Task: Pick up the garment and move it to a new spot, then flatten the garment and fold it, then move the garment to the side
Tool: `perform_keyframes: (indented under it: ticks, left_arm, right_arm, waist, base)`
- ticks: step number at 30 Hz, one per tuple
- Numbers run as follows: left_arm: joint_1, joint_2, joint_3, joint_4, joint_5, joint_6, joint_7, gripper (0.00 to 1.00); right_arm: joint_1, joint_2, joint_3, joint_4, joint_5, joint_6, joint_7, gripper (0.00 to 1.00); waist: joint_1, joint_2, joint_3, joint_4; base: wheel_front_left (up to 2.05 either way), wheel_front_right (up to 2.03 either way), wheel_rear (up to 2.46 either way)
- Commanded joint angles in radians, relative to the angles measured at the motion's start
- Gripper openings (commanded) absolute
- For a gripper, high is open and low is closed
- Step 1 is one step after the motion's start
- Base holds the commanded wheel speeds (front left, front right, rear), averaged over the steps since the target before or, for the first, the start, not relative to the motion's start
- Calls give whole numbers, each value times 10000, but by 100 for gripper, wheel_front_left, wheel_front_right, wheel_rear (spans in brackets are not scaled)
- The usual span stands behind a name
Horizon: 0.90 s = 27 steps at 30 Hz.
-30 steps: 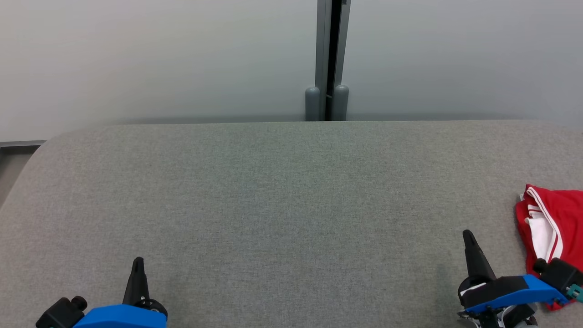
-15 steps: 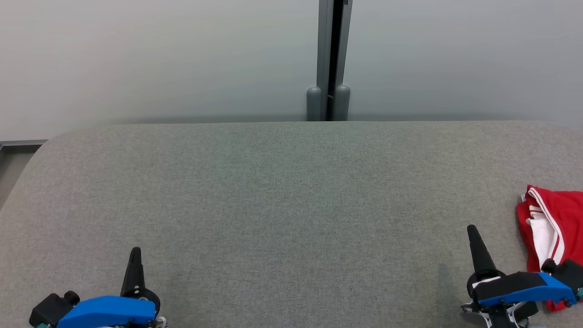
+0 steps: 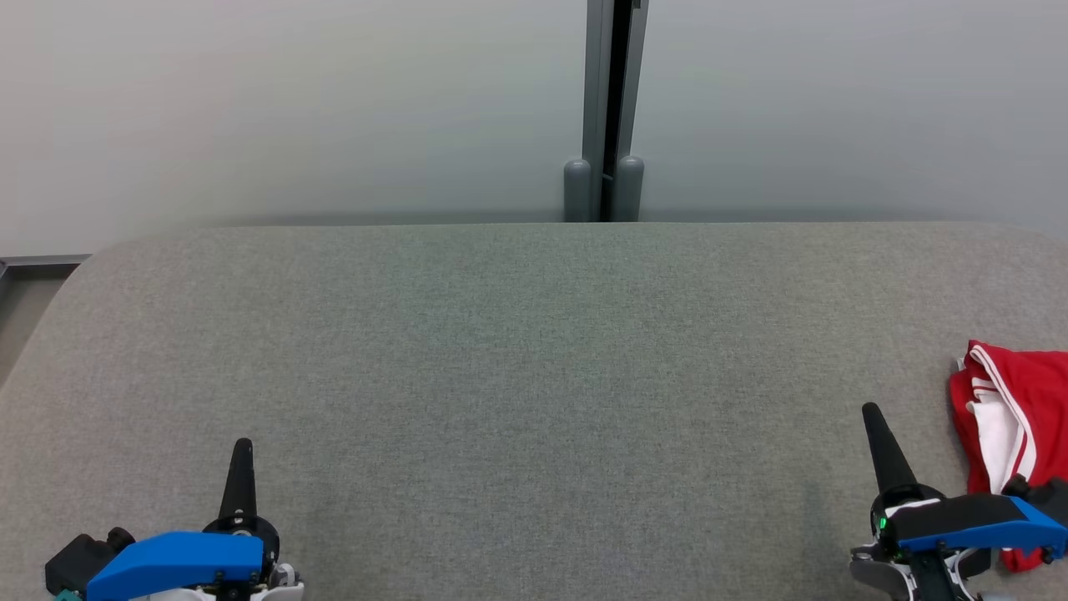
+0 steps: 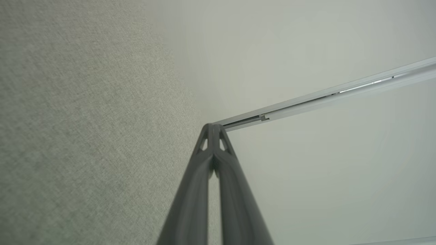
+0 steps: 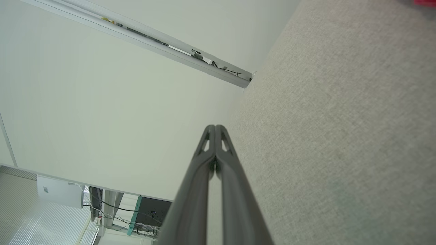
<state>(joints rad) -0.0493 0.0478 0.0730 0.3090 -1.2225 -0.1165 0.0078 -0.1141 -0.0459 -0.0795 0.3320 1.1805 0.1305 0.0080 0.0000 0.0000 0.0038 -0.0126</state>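
Note:
A red garment (image 3: 1026, 392) with white trim lies folded at the right edge of the grey table (image 3: 534, 367), partly cut off by the head view's border; a sliver of its red (image 5: 425, 2) shows at the top right of the right wrist view. My right gripper (image 3: 872, 411) is shut and holds nothing, just left of the garment and apart from it; its fingertips (image 5: 215, 129) meet. My left gripper (image 3: 242, 446) is shut and holds nothing at the table's lower left, with its fingertips (image 4: 213, 127) together.
A pale wall (image 3: 292, 108) rises behind the table, with a grey vertical post (image 3: 613, 108) at its middle. The table's rounded left corner (image 3: 83, 267) borders a strip of floor. The right wrist view catches a room with equipment (image 5: 150, 212) below.
Both grippers have stayed near the lower edge of the head view, with their fingertips reaching a little higher. The garment has kept its place.

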Motion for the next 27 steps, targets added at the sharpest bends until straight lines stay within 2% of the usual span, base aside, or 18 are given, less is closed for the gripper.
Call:
perform_keyframes:
  ticks: [1, 27]
  left_arm:
    - [-274, 30, 48, -146, -225, -97, 77, 0]
    - [-488, 33, 281, -445, -2318, -134, 644, 0]
  right_arm:
    - [19, -51, -45, -168, 271, 3, 80, 0]
    - [64, -62, -223, -593, 2584, 3, 646, 0]
  waist:
    - [0, 0, 0, 3]
    - [0, 0, -4, 66]
  base:
    - [0, 0, 0]
    - [0, 0, 0]
